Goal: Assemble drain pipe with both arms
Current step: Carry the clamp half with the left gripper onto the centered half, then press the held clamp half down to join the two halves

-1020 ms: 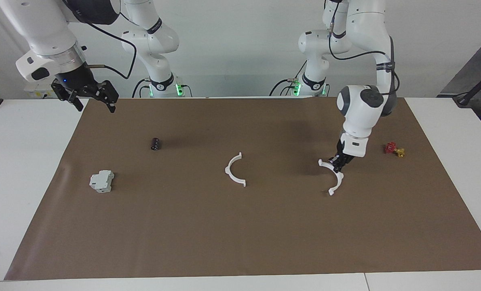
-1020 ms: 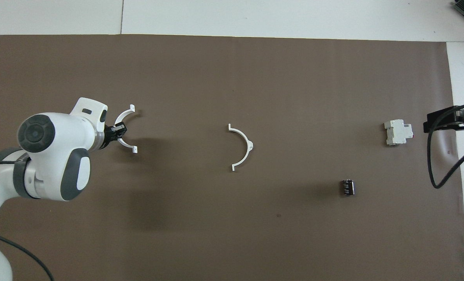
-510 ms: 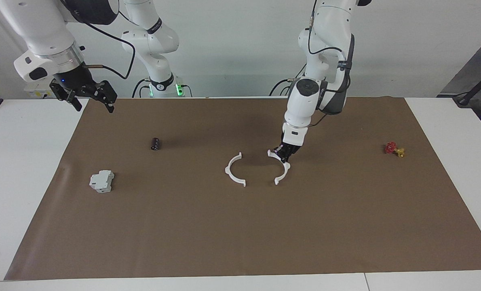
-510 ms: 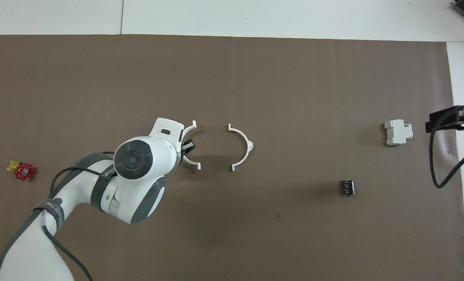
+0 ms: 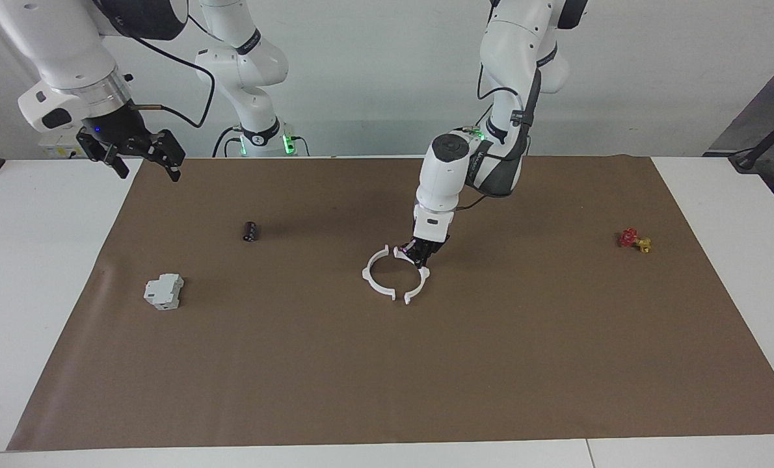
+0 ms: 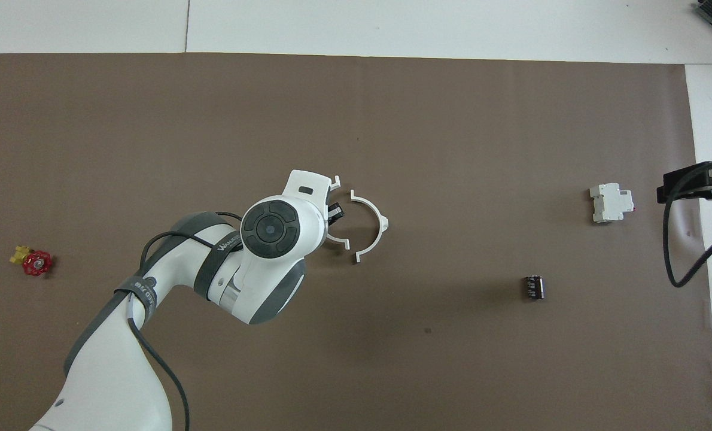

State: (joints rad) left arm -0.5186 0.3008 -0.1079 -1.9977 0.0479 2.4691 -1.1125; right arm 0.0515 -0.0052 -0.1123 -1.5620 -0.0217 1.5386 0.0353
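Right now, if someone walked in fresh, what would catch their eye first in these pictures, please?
First, the left gripper, shut on a white half-ring at the middle of the brown mat, its ends almost meeting the second half-ring lying there. Next, the right gripper, open, waits raised over the mat's corner at the right arm's end. A small red and yellow valve stands out at the left arm's end.

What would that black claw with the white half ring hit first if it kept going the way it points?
Probably the brown mat: the left claw, shut on its half ring, points down at it.
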